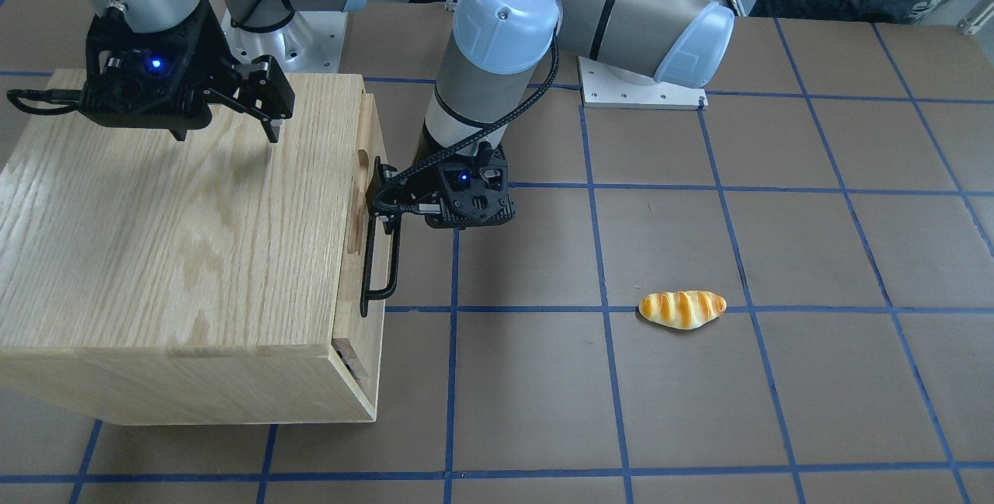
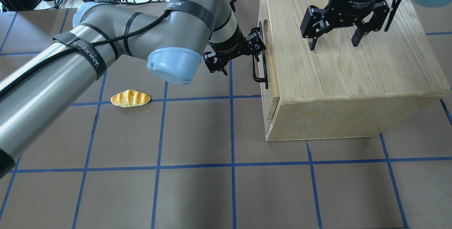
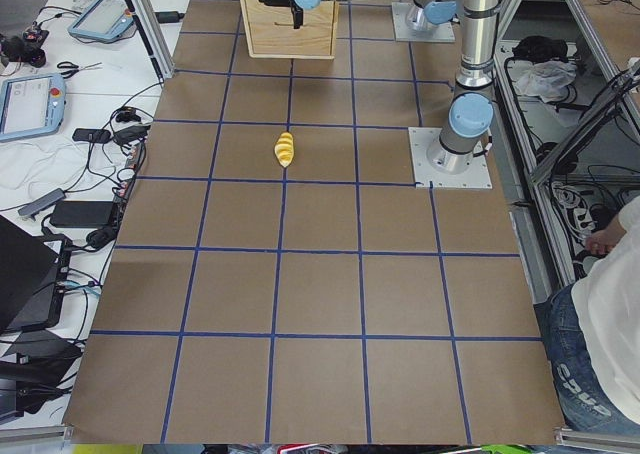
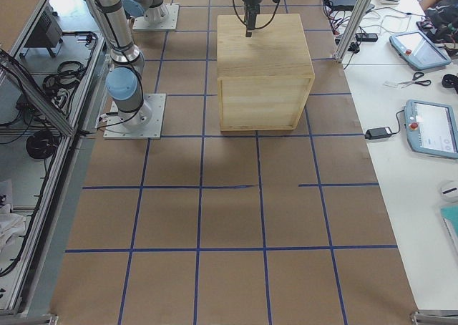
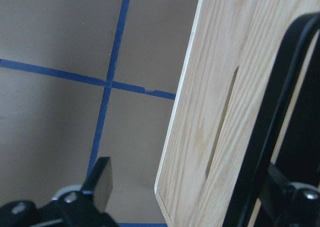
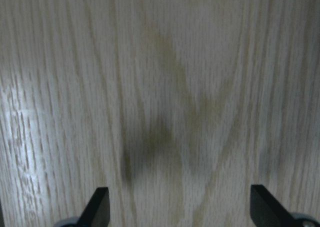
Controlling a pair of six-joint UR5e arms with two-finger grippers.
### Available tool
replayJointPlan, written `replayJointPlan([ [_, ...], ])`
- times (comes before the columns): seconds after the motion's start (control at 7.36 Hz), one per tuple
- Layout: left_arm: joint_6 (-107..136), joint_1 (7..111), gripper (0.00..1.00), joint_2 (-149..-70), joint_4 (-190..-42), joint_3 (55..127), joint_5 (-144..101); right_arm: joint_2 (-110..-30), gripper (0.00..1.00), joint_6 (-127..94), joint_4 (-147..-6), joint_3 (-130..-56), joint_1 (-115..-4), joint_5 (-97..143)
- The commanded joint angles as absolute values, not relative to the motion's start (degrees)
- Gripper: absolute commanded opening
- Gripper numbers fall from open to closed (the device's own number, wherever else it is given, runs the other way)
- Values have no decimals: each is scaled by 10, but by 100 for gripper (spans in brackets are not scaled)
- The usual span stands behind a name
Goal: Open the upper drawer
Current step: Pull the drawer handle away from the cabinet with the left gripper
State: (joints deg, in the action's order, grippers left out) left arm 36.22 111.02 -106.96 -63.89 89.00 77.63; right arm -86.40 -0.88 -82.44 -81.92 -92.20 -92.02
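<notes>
The upper drawer [image 1: 363,255] is the thin oak front panel with a curved notch on the cabinet's side; it also shows in the overhead view [image 2: 270,93] and the left wrist view [image 5: 215,112]. I cannot tell how far out it stands. Its black bar handle [image 1: 395,263] [image 2: 259,73] [image 5: 270,122] runs along the panel. My left gripper [image 1: 388,205] [image 2: 240,58] [image 5: 195,187] is open at the handle's upper end, one finger [image 2: 256,42] tucked between bar and panel. My right gripper [image 1: 272,112] [image 2: 333,44] [image 6: 180,212] hangs open just above the cabinet's top.
The big oak cabinet [image 1: 155,240] [image 2: 353,73] [image 3: 290,19] [image 4: 265,67] stands on the brown gridded table. A bread roll [image 1: 682,309] [image 2: 130,98] [image 3: 284,149] lies on the table away from the drawer front. An operator [image 3: 610,314] sits at the table's end.
</notes>
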Motion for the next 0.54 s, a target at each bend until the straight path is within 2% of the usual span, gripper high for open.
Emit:
replayJointPlan([
  [0.0, 337, 1107, 100, -1070, -639, 894, 780, -864, 100, -9, -824, -819, -922, -920],
  [0.41, 321, 1107, 100, -1068, -641, 905, 783, -864, 100, -9, -824, -820, -922, -920],
])
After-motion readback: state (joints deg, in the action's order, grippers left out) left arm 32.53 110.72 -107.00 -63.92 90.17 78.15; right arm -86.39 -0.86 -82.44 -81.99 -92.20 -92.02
